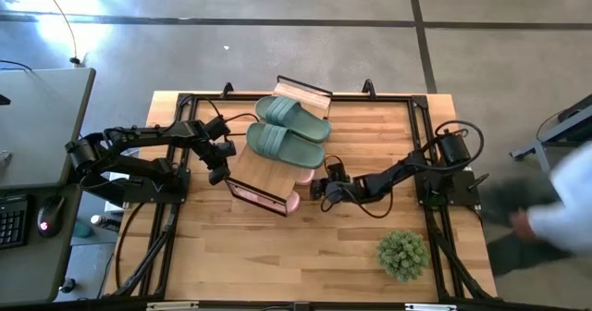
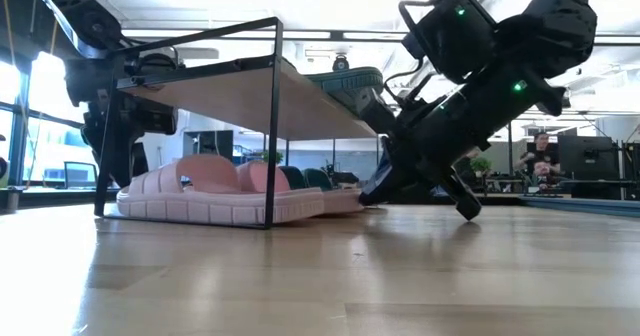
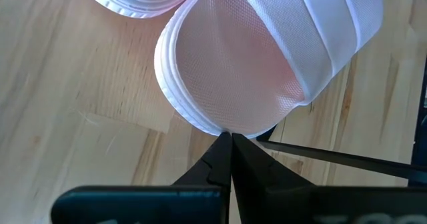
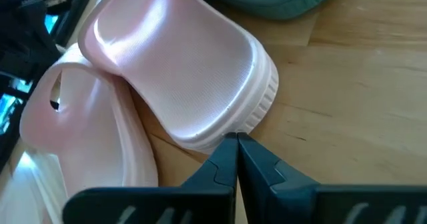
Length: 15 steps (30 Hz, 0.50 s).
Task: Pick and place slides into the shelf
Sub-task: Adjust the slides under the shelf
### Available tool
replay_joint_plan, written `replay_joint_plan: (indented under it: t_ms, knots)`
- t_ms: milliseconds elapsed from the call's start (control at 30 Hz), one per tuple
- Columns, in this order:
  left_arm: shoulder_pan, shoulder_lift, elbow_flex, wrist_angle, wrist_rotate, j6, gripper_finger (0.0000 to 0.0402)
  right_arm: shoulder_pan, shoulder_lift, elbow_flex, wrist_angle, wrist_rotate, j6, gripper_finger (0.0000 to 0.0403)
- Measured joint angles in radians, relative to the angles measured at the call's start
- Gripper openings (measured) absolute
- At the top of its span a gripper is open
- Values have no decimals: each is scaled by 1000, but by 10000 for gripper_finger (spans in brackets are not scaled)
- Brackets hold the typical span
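Observation:
Two pale pink slides (image 2: 210, 191) lie on the table under the shelf (image 1: 262, 172), a low rack with a bamboo plank top and a black wire frame. Two sage green slides (image 1: 285, 130) rest with their soles on the plank. My left gripper (image 1: 219, 172) is shut at the shelf's left side, its tips at the end of one pink slide (image 3: 247, 71). My right gripper (image 1: 324, 189) is shut at the shelf's right side, its tips at the end of a pink slide (image 4: 187, 71). My left gripper's shut fingertips (image 3: 225, 144) meet the rounded end rim (image 3: 213, 125) of a pink slide, coming low and slanting down from the table's left. The slide lies on the table, strap up. My right gripper's shut fingertips (image 4: 237, 147) meet the ribbed end edge (image 4: 240, 124) of a pink slide, coming low from the table's right. That slide lies flat on the table, beside the other pink slide (image 4: 73, 131).
A small green potted plant (image 1: 402, 253) stands at the near right of the table. The shelf's black wire legs (image 2: 272, 126) stand around the pink slides. A person (image 1: 555, 209) is beyond the table's right edge. A desk with a keyboard (image 1: 11, 220) is at the left.

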Motion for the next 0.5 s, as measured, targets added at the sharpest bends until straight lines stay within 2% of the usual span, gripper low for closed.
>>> replay_joint_plan:
  t_ms: [500]
  knots:
    - [0,-2,0,-2,-8,1,0,24,-2,3,-40,10,26,0]
